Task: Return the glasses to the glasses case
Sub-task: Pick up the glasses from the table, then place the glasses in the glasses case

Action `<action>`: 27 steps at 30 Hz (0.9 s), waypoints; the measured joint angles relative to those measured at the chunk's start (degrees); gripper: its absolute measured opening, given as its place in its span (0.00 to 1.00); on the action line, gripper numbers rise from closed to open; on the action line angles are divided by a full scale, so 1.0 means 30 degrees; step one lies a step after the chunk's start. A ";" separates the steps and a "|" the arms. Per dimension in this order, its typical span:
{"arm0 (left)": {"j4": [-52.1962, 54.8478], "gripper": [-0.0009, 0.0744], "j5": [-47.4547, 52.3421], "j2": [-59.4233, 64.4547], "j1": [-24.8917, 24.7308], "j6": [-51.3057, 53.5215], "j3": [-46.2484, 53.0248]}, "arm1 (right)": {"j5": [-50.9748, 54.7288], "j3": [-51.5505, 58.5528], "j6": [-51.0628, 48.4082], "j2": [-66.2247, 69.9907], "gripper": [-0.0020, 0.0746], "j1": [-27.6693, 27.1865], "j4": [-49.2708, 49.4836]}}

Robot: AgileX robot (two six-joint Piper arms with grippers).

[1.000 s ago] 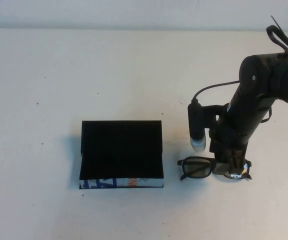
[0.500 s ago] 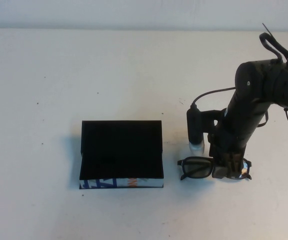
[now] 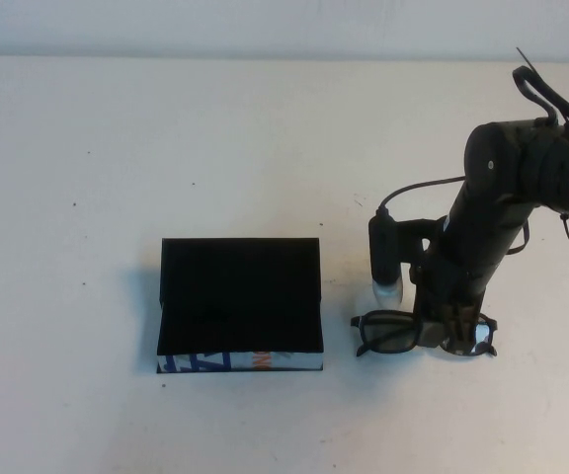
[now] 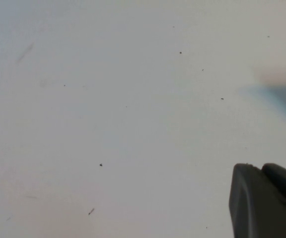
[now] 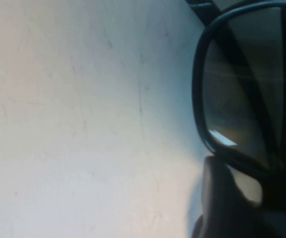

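since a sec ago the right hand (image 3: 452,331) has dropped lower onto the glasses (image 3: 395,332), fingers round the frame near the bridge; can't tell if pinching yet. glasses lie on worktop (image 3: 166,148) just right of the open glasses case (image 3: 240,296). left hand (image 4: 267,201) over bare worktop elsewhere, grip state unclear.

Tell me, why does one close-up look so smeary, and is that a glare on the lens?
Right wrist view: the glasses sit too close, so frame and right gripper blur; a small white glint shows on the lens. High view: sharp, evenly lit, with a soft shadow beside the glasses case. Left wrist view: bare table, left gripper at the corner.
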 joint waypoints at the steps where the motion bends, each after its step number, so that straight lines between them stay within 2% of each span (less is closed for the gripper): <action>1: 0.0000 0.01 0.0000 0.0000 0.0000 0.0000 0.0000 | 0.0033 0.0000 -0.0041 0.0000 0.32 0.0000 0.0037; 9: 0.0000 0.01 0.0000 0.0000 0.0000 0.0000 0.0000 | 0.0621 0.0000 -0.0041 -0.0098 0.08 0.0000 0.0077; 16: 0.0000 0.01 0.0000 0.0000 0.0000 0.0000 0.0000 | 0.1995 0.0000 0.0141 -0.0612 0.08 -0.0040 -0.0143; 22: 0.0000 0.01 0.0000 0.0000 0.0000 0.0000 0.0000 | 0.3184 0.0000 0.2017 -0.2763 0.08 0.0220 -0.0533; 27: 0.0000 0.01 0.0000 0.0000 0.0000 0.0000 0.0000 | 0.3680 -0.0805 0.2678 -0.4509 0.08 0.1820 -0.0621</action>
